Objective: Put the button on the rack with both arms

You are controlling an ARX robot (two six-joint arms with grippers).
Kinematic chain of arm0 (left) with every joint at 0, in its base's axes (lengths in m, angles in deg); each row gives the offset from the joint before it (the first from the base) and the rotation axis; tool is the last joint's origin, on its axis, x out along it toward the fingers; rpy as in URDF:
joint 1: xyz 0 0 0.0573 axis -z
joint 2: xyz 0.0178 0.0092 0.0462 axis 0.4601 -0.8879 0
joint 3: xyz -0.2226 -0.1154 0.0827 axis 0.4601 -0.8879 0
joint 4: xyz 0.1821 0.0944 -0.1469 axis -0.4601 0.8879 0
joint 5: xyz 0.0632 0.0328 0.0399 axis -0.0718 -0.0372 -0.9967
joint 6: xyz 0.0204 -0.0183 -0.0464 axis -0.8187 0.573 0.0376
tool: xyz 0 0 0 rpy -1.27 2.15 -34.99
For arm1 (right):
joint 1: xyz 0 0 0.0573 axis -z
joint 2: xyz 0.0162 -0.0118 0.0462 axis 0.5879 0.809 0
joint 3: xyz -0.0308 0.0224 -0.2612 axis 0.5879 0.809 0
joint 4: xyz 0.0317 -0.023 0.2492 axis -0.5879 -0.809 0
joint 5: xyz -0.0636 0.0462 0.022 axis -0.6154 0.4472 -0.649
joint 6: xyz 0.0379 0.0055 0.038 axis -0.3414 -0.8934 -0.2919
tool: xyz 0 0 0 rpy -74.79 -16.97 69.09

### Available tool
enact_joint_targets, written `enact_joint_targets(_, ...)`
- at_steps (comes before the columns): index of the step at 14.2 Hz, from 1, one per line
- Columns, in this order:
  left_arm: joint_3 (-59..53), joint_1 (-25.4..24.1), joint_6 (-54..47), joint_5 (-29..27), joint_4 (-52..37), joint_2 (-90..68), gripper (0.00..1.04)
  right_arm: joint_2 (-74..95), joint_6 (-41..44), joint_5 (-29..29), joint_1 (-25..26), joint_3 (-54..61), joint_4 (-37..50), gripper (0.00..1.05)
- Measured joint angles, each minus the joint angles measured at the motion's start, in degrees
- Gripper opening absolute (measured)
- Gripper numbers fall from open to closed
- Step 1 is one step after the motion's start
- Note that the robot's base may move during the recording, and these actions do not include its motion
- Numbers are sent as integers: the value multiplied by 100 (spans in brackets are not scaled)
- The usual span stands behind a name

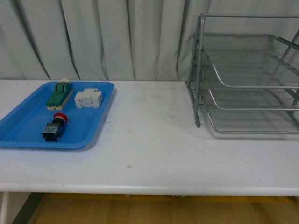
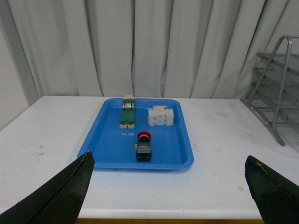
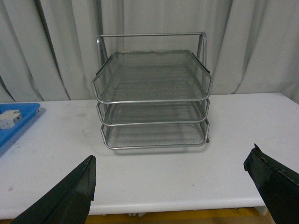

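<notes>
Left gripper (image 2: 168, 161): you have it spread wide. Its two black fingers (image 2: 60, 196) sit far apart, low in the left wrist view. It faces the tray from the near side of the table.
Right gripper (image 3: 173, 156): you have this one spread wide too. Its black fingers (image 3: 65, 196) are far apart, and it faces the open front of the rack.
Button (image 1: 56, 126): it lies on its side in the near part of the tray. You see its red cap pointing to the back and its black body pointing to you. It touches no other piece.
Tray (image 1: 28, 112): blue and flat, on the left part of the table.
Green block (image 1: 59, 94): at the back of the tray, behind the button.
White block (image 1: 88, 98): just beside the green block, on its right.
Rack (image 1: 243, 84): silver wire, three shelves one over the other. It stands on the right part of the table, well apart from the tray.
Table (image 1: 149, 140): white, with bare top between tray and rack.
Curtain (image 1: 117, 37): pale folds hang behind it all.
</notes>
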Motion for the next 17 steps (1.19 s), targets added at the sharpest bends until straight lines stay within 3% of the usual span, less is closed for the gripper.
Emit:
enact_joint_targets(8, 0, 0, 0, 0, 0, 0, 98, 0, 0, 0, 0, 0, 0, 98)
enact_joint_targets(9, 0, 0, 0, -7, 2, 0, 98, 531, -448, 772, 269, -380, -1117, 98)
enact_joint_targets(10, 0, 0, 0, -7, 0, 0, 98, 1915, -1666, 1434, 544, -671, -949, 98)
enact_joint_targets(11, 0, 0, 0, -4, 0, 0, 98, 2881, -2817, 1602, 807, -651, 278, 98)
enact_joint_targets(13, 0, 0, 0, -2, 0, 0, 98, 5110, -4113, 1578, 1104, -778, 2468, 98)
enact_joint_targets(17, 0, 0, 0, -2, 0, 0, 98, 8655, -5412, 1939, 1370, -2192, 5272, 98)
